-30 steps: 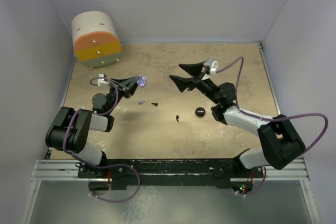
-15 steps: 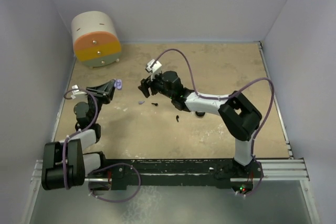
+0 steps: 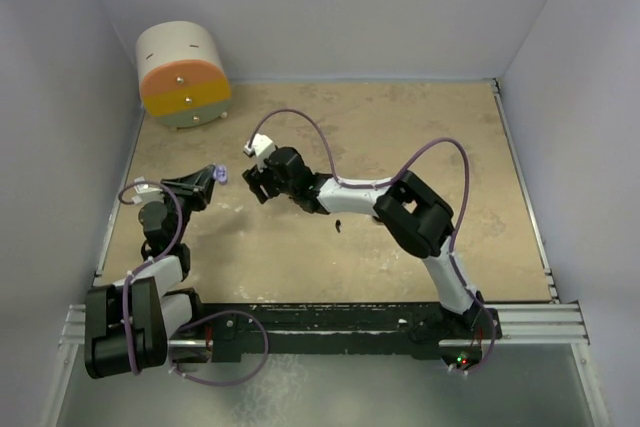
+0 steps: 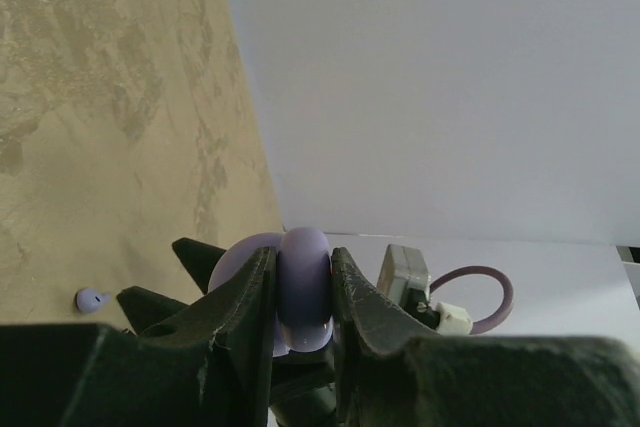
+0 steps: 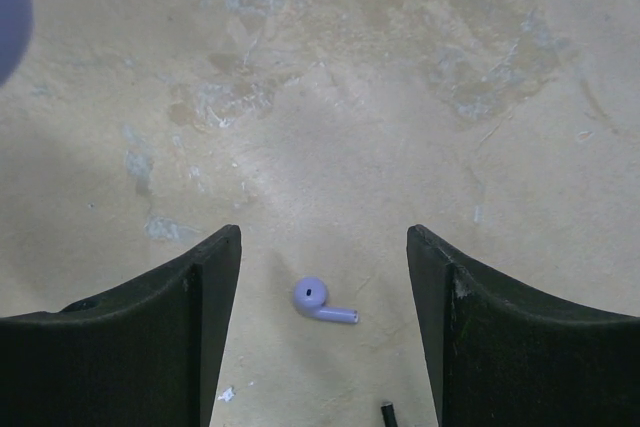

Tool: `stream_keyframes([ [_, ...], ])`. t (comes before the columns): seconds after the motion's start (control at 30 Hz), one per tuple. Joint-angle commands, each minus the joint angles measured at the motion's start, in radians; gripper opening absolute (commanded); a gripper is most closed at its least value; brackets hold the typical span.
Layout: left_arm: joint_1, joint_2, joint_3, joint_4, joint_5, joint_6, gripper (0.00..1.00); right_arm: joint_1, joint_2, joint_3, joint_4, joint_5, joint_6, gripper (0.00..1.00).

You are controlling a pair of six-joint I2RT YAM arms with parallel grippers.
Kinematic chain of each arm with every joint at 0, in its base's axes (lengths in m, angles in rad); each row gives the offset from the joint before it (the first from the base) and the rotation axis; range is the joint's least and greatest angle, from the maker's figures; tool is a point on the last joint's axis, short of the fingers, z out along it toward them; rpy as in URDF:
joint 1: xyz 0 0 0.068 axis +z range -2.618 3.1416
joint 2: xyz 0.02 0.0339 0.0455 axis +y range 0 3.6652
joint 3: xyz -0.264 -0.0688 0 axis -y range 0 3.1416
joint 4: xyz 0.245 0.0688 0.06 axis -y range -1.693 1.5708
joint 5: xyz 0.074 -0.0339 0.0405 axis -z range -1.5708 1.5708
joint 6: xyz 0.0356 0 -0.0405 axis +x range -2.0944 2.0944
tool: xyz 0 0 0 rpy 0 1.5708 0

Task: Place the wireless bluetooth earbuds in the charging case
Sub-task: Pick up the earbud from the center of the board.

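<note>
My left gripper (image 3: pixel 214 176) is shut on a round lavender charging case (image 4: pixel 303 287), held on edge above the table at the left. The case also shows in the top view (image 3: pixel 222 174). My right gripper (image 3: pixel 257 183) is open and points left and slightly down, just right of the case. In the right wrist view a lavender earbud (image 5: pixel 322 300) lies on the table between my open fingers (image 5: pixel 215 277), touching neither. The same earbud shows in the left wrist view (image 4: pixel 92 299). A black earbud (image 3: pixel 339 224) lies right of it, beyond my right arm. Another black tip (image 5: pixel 387 412) shows at the bottom edge.
A white, orange and yellow cylinder (image 3: pixel 183 75) lies at the back left corner. White walls close the table on three sides. My right arm (image 3: pixel 350 192) stretches across the middle of the table and covers what lies under it.
My right arm has swung left across the table, and its open gripper now hangs over the lavender earbud. My left gripper has drawn back left, still holding the case.
</note>
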State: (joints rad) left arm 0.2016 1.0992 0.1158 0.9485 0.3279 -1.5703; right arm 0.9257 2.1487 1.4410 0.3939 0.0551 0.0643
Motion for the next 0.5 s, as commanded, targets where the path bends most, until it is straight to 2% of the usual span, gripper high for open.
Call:
stream_keyframes([
  [0.0,0.017,-0.018,-0.005,0.04,-0.009,-0.003,0.0,0.015,0.021,0.07,-0.06,0.045,-0.021,0.69],
  [0.47,0.036,0.01,-0.009,0.066,0.01,-0.011,0.0,0.027,0.057,0.079,-0.11,0.046,-0.019,0.59],
])
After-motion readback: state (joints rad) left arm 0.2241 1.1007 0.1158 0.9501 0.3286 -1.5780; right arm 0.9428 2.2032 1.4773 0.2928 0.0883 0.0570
